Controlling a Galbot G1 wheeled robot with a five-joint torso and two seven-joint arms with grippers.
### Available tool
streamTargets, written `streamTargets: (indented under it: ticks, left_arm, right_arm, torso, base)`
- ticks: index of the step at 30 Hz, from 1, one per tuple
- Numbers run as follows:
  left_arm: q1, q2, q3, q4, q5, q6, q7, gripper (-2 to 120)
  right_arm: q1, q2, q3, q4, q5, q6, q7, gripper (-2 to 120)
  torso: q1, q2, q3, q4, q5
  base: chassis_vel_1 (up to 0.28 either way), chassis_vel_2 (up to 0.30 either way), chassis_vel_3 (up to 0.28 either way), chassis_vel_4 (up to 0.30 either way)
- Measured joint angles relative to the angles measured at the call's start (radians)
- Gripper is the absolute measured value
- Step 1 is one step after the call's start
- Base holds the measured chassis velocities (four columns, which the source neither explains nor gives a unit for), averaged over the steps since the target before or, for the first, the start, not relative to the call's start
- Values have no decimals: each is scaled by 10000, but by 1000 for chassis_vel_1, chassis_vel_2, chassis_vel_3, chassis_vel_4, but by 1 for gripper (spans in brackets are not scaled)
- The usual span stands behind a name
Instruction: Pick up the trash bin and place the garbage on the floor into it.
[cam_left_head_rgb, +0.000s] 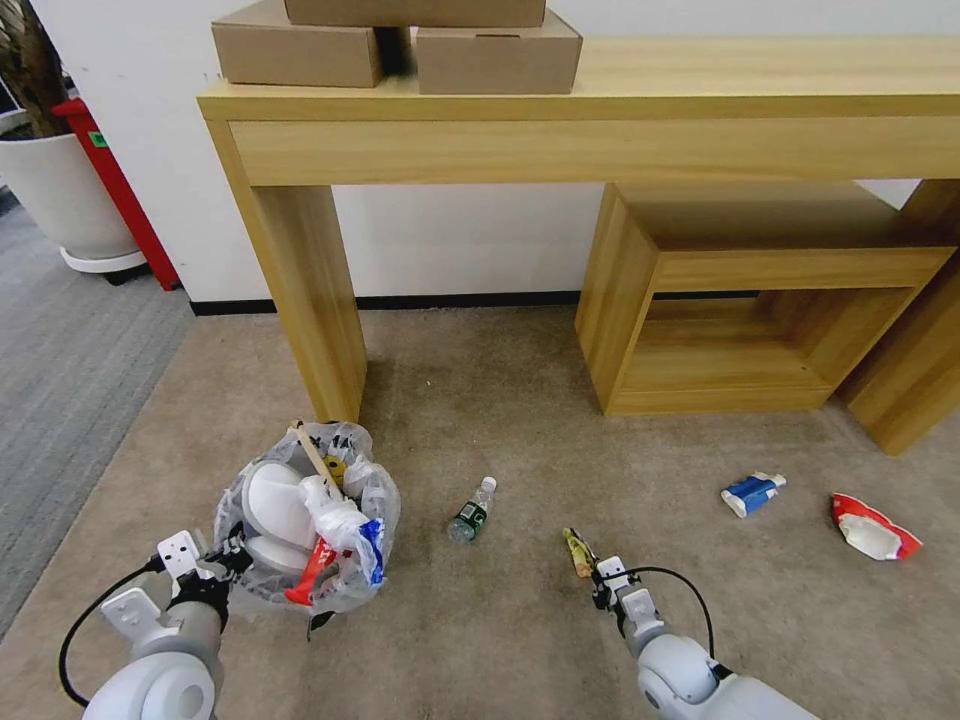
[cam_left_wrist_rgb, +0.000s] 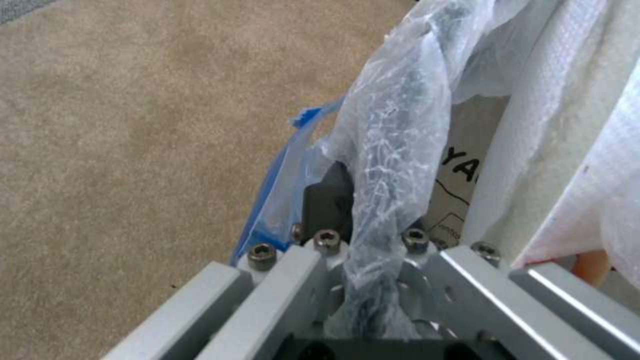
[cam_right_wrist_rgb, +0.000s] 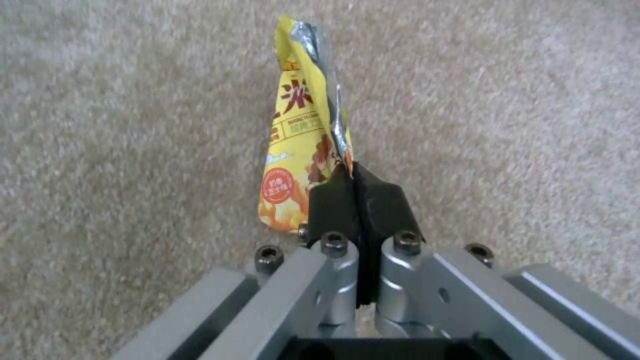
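From the head view, the trash bin (cam_left_head_rgb: 305, 525) sits on the beige carpet (cam_left_head_rgb: 500, 630) at near left, stuffed with white slippers (cam_left_head_rgb: 275, 505), a wooden stick (cam_left_head_rgb: 316, 458) and wrappers. The left hand (cam_left_head_rgb: 232, 560) grips its bag-covered rim on the near-left side. Just right of the bin lies a small plastic bottle (cam_left_head_rgb: 472, 511); farther right are a blue-white tube (cam_left_head_rgb: 752, 492) and a red-and-white wrapper (cam_left_head_rgb: 873, 528). The right hand (cam_left_head_rgb: 597, 572) at near centre holds a yellow snack wrapper (cam_left_head_rgb: 578, 553).

From the left wrist, the hand's fingers (cam_left_wrist_rgb: 327, 200) are clamped over the crinkly plastic bag (cam_left_wrist_rgb: 393, 130) on the rim.

From the right wrist, the hand's black pads (cam_right_wrist_rgb: 333, 205) are pinched together on the yellow wrapper's (cam_right_wrist_rgb: 300, 150) lower edge, above the carpet.
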Motion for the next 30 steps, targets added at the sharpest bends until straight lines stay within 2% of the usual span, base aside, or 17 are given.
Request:
streamTargets:
  ticks: [5, 8, 9, 12, 13, 17, 18, 20, 21, 24, 25, 28, 30]
  left_arm:
    - [21, -20, 14, -1, 34, -17, 2, 0]
    - [44, 4, 11, -51, 35, -16, 2, 0]
    - [44, 4, 11, -51, 35, -16, 2, 0]
    - [87, 50, 3, -153, 7, 16, -1, 0]
    - [87, 50, 3, -153, 7, 16, -1, 0]
    - [133, 123, -17, -322, -51, 97, -53, 0]
    - [133, 123, -17, -322, -51, 97, -53, 0]
    - [167, 111, -24, -417, -64, 134, -67, 0]
    - [167, 111, -24, -417, -64, 134, -67, 0]
    - [288, -11, -85, -554, -46, 141, -76, 0]
    - [288, -11, -85, -554, -46, 141, -76, 0]
    - [314, -126, -102, -708, -16, 175, -90, 0]
    - [313, -138, -97, -734, -10, 191, -92, 0]
  right_arm:
    - [-292, -179, 415, 506, -101, 350, -103, 0]
    - [-692, -468, 1111, 1325, -77, 1729, -990, 0]
    - [-692, -468, 1111, 1325, -77, 1729, -990, 0]
    - [-987, -747, 1693, 2474, 239, 2783, -2012, 0]
    - [-987, -747, 1693, 2474, 239, 2783, -2012, 0]
    - [-848, -1309, 1887, 4730, 1126, 3648, -3254, 0]
    - [-848, -1309, 1887, 4730, 1126, 3648, -3254, 0]
    - [-262, -1644, 1394, 5606, 1814, 3912, -3846, 0]
    - [-262, -1644, 1394, 5606, 1814, 3912, -3846, 0]
    - [983, -1993, 152, 6205, 3137, 4288, -4827, 0]
    - [983, -1993, 152, 6205, 3137, 4288, -4827, 0]
    - [2328, -2123, -1208, 6650, 4259, 4200, -5065, 0]
    - [2683, -2138, -1593, 6822, 4495, 4000, -4873, 0]
  torso:
    - [0, 0, 0, 0, 0]
    - [0, 0, 0, -1, 1]
    - [0, 0, 0, -1, 1]
    - [0, 0, 0, -1, -1]
    - [0, 0, 0, -1, -1]
    - [0, 0, 0, -1, -2]
    - [0, 0, 0, -1, -2]
    - [0, 0, 0, 0, -1]
    - [0, 0, 0, 0, -1]
    - [0, 0, 0, 1, -2]
    - [0, 0, 0, 1, -2]
    - [0, 0, 0, 1, 0]
    - [0, 0, 0, 0, 0]
  base:
    - [0, 0, 0, 0]
    - [0, 0, 0, 0]
    - [0, 0, 0, 0]
    - [0, 0, 0, 0]
    - [0, 0, 0, 0]
    - [0, 0, 0, 0]
    - [0, 0, 0, 0]
    - [0, 0, 0, 0]
    - [0, 0, 0, 0]
    - [0, 0, 0, 0]
    - [0, 0, 0, 0]
    - [0, 0, 0, 0]
    - [0, 0, 0, 0]
